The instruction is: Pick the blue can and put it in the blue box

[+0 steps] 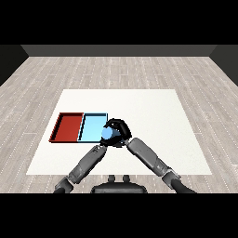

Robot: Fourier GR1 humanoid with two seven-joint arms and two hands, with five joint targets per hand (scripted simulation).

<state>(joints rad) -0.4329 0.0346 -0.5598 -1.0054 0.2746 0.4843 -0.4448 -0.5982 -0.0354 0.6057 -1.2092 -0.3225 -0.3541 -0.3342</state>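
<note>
Head view, right hand (119,129) fingers curled round blue can (107,134), at blue tray (92,126) right edge

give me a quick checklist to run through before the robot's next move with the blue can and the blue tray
1. Small blue can held: ok, the black right hand curls round it.
2. Can over the light blue tray: cannot tell; it sits at the tray's near right corner, overlapping the rim.
3. Blue tray free of other objects: ok on the part that shows.
4. Red tray out of the path: ok, it lies left of the blue tray.
5. Left hand out of the way: not ok, it sits just below the can.
6. Can upright: cannot tell.
</note>
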